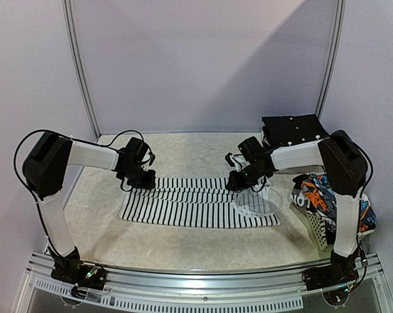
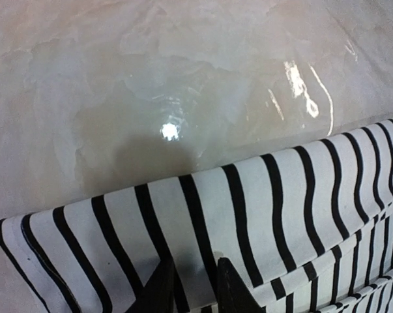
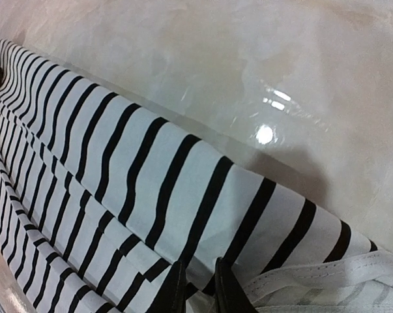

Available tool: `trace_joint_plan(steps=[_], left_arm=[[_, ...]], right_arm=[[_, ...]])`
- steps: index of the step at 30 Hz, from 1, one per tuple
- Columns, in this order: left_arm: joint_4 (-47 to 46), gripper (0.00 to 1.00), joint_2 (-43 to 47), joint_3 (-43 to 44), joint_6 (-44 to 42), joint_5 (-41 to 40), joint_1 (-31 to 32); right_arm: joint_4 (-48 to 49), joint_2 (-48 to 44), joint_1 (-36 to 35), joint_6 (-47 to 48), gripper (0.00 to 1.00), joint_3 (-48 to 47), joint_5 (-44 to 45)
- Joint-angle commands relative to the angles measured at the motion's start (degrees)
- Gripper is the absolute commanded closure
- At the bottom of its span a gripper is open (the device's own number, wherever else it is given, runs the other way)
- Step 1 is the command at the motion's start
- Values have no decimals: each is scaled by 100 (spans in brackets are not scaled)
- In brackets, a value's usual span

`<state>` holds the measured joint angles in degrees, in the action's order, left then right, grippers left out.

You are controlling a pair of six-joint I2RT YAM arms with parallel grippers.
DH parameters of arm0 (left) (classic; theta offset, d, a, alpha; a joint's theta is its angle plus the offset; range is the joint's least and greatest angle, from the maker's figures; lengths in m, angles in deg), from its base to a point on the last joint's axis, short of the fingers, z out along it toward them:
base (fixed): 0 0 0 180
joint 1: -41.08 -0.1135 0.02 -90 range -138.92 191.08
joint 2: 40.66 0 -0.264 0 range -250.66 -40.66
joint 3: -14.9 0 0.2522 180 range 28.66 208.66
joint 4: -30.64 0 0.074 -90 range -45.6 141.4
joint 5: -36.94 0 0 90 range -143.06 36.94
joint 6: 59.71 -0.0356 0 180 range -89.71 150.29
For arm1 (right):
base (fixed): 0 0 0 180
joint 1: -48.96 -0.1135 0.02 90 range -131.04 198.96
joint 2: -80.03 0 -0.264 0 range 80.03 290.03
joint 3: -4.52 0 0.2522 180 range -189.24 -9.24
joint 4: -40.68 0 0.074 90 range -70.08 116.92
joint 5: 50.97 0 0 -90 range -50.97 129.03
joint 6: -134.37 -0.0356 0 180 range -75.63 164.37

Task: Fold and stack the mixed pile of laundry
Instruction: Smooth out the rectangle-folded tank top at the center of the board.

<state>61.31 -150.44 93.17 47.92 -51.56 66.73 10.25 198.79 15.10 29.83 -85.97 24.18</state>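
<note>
Wrist cams are the only place you can actually see the jaws. The left gripper (image 2: 195,295) has its jaws nearly together with the striped garment (image 2: 281,208) lying loose beneath them, and the right gripper (image 3: 197,295) is the same, opening over the cloth right beside a white stitched band (image 3: 326,277). From the top cam both grippers just look like black blobs sitting on the cloth, so the jaws can't be read there.

The top cam does show the layout. The striped garment lies spread on the table (image 1: 183,241), with a gripper at each end of its far edge. Off to the right is a white basket (image 1: 319,228) with a printed garment (image 1: 315,195) in it, and a black box (image 1: 292,129) at the back.

Count: two grippers, two garments I can make out, one basket.
</note>
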Motion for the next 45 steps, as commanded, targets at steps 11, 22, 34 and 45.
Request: trace_joint_plan(steps=[11,22,34,45], left_arm=[[-25,77,281,-326,4,-307,133],[142,77,814,-286,-231,-562,370],[387,66,278,833,-1602,-372,1667],[642,61,-959,2167,-1871,428,1834]], right_arm=[[-371,-643,-712,-229,82,739,663],[-602,-1410,-894,-356,74,852,1333],[-530,-798,-806,-72,69,-311,1235],[83,19,-415,-114,72,-506,-340]])
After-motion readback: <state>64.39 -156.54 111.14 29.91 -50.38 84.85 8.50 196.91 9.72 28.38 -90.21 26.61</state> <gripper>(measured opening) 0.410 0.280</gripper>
